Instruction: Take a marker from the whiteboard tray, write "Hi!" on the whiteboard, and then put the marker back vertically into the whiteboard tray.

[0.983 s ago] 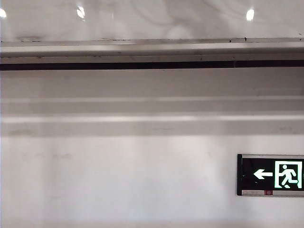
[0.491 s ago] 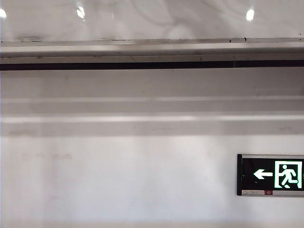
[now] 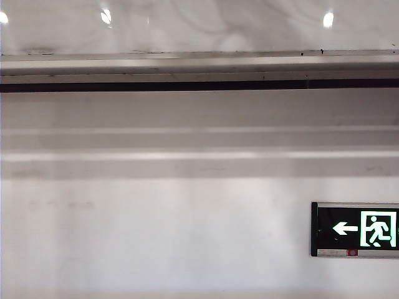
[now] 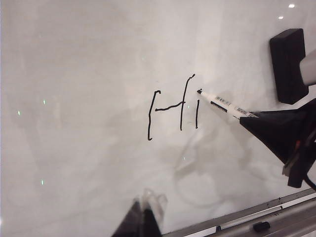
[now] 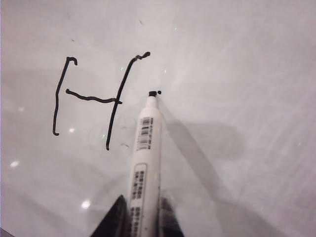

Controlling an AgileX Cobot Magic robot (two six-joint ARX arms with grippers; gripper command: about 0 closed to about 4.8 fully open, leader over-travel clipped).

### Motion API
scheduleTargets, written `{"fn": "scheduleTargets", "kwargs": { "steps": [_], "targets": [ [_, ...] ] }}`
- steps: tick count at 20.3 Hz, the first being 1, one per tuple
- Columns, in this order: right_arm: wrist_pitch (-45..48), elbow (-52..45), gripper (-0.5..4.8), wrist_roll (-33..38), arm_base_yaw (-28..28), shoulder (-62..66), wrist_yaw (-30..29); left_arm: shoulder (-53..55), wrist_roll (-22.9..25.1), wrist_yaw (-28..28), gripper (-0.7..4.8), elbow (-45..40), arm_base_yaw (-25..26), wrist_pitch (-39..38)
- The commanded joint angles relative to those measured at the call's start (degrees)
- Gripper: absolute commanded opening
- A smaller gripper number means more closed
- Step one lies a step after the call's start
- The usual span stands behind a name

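- My right fingers (image 5: pixel 143 220) were pinching the marker (image 5: pixel 146 148) low on its barrel, uncapped, with the tip against the whiteboard (image 4: pixel 74 74).
- The tip sat just above a short stroke to the right of the finished "H" (image 4: pixel 168 106). In my own wrist view a small dot (image 5: pixel 159 92) lay right beside the tip.
- I judged I was dotting the "i". That left the exclamation mark, then standing the marker back in the tray (image 4: pixel 284 213).
- My left fingers (image 4: pixel 143 223) hung near the board's bottom edge, well apart from the writing, with nothing visibly in them. I could not tell whether they were spread or pressed together.
- A small black piece (image 4: pixel 261 226), perhaps the cap, lay on the tray.
- A black camera (image 4: pixel 289 64) sat on my right arm.
- The outside view had not changed over the last second and showed neither arm.
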Motion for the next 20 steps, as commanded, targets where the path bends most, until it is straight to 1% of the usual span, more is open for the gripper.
{"fn": "scheduleTargets", "kwargs": {
  "steps": [1,6,15,20],
  "targets": [
    [1.05,0.2,-0.01,0.15,-0.17,-0.09,1.36,-0.09,-0.2,0.22,-0.05,0.22,0.0,0.72],
    [3.02,0.2,-0.01,0.15,-0.15,-0.09,1.31,-0.09,-0.2,0.22,-0.05,0.22,0.0,0.72],
    [3.02,0.2,-0.01,0.15,-0.11,-0.09,1.14,-0.09,-0.2,0.2,-0.05,0.22,0.0,0.72],
    [1.79,0.2,-0.01,0.02,0.72,-3.69,1.18,-0.09,-0.2,0.2,-0.05,0.22,0.0,0.68]
  ]
}}
